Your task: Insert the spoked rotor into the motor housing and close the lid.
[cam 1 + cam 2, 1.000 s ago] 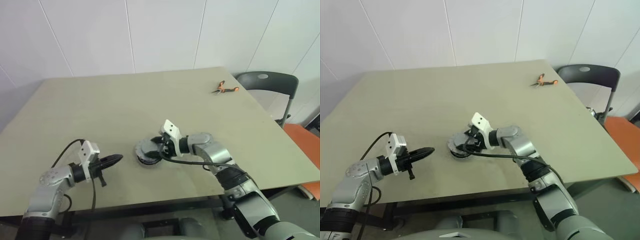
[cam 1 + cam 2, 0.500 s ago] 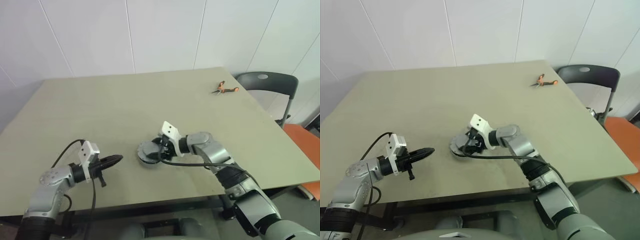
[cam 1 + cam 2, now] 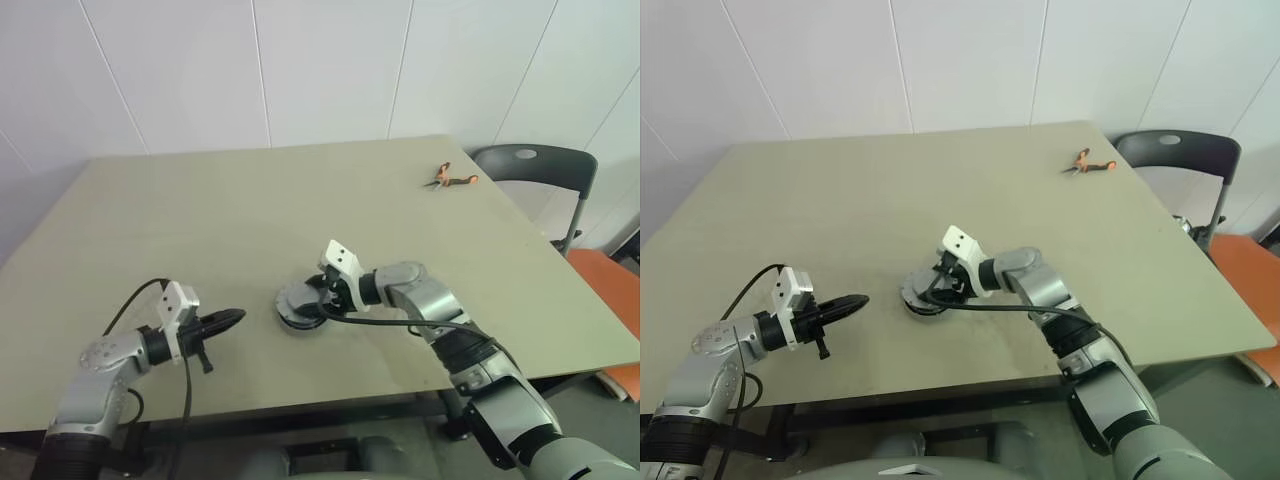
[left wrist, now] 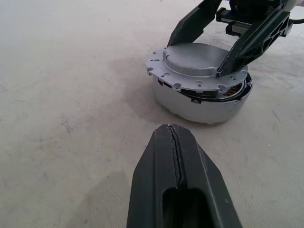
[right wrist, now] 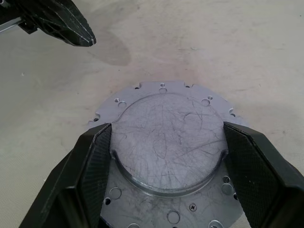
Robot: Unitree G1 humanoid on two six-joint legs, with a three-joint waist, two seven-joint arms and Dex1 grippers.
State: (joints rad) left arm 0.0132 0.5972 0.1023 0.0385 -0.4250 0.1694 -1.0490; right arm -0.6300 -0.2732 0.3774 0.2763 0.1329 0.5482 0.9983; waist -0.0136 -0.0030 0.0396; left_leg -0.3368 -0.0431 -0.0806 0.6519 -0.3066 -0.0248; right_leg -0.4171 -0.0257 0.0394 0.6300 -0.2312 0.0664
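The left arm lies at the lower left of the head view, its forearm angled toward the frame's centre. The left tool (image 3: 225, 319) has its two black fingers pressed together, holding nothing. The right arm reaches in from the lower right, wrist bent toward the frame's left. The right tool (image 5: 164, 156) has its fingers (image 5: 92, 161) spread wide, clamping the raised centre of the lid (image 5: 166, 142).
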